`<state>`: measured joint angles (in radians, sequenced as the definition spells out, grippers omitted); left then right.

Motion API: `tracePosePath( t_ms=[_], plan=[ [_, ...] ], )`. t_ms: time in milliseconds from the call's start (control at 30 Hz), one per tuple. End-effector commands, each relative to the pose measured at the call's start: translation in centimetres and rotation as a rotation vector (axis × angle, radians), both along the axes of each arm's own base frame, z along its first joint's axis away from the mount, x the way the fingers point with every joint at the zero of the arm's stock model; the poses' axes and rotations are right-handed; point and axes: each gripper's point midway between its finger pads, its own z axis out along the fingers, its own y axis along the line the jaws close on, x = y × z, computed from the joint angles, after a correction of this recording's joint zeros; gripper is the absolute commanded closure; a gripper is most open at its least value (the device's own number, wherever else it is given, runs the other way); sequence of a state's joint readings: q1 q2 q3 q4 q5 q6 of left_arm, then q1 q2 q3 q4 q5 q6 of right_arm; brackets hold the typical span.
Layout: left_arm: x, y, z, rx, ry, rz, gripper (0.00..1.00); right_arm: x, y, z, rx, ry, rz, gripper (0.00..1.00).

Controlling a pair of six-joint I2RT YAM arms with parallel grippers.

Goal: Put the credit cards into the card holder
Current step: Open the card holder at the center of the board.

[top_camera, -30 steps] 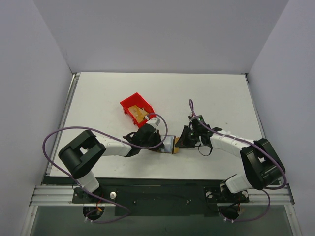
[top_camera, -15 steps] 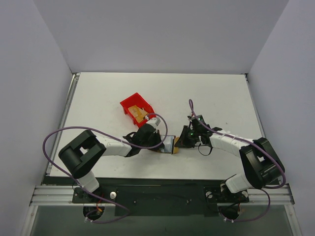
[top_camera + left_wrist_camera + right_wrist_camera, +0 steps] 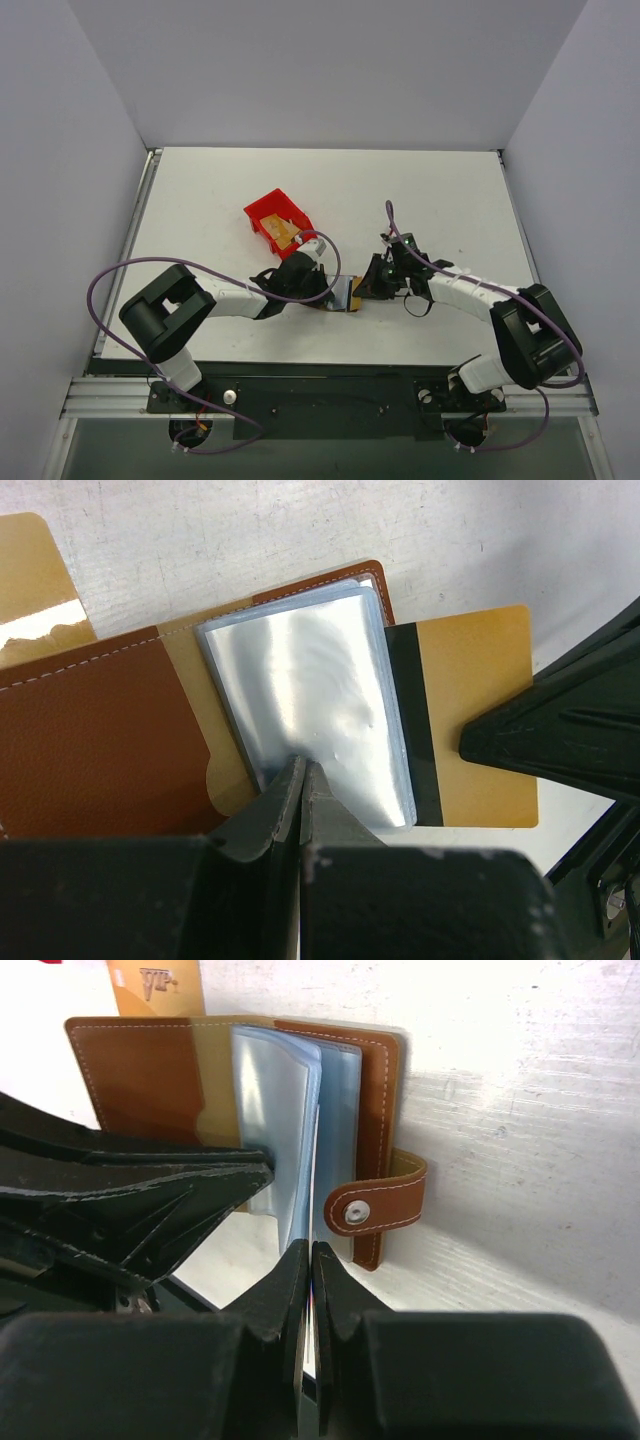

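Note:
The card holder point(image 3: 100, 740) lies open on the table, brown with light blue pocket panels point(image 3: 310, 690); it is small at the table's middle in the top view point(image 3: 343, 294). My left gripper point(image 3: 302, 765) is shut on the near edge of one pocket panel. A gold credit card point(image 3: 480, 710) with a dark stripe sits partly under the panels. My right gripper point(image 3: 310, 1250) is shut on that card, seen edge-on in the right wrist view beside the snap tab point(image 3: 375, 1210). A second gold card point(image 3: 30, 580) lies flat beside the holder.
A red plastic bin point(image 3: 270, 212) stands behind the left gripper point(image 3: 336, 290), with something tan inside. The right gripper point(image 3: 367, 288) faces the left one closely across the holder. White walls enclose the table on three sides.
The right gripper has shifted very slightly by the holder with the card. The left arm has held still.

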<state>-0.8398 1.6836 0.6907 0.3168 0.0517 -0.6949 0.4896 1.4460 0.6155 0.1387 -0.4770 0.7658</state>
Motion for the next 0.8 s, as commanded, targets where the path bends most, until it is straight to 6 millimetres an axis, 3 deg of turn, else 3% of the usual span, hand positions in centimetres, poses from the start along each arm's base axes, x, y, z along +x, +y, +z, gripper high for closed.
tracePosePath(
  t_ms=[0, 300, 767],
  plan=[
    [-1.1, 2.9, -3.8, 0.144, 0.071, 0.023, 1.00, 0.6, 0.4, 2.1, 0.049, -0.063, 0.004, 1.00],
    [-1.1, 2.9, -3.7, 0.142, 0.071, 0.024, 1.00, 0.9, -1.6, 1.6, -0.063, -0.070, -0.052, 1.00],
    [-1.1, 3.0, -3.6, 0.143, 0.068, 0.025, 1.00, 0.9, -1.1, 0.9, -0.049, -0.038, -0.044, 1.00]
  ],
)
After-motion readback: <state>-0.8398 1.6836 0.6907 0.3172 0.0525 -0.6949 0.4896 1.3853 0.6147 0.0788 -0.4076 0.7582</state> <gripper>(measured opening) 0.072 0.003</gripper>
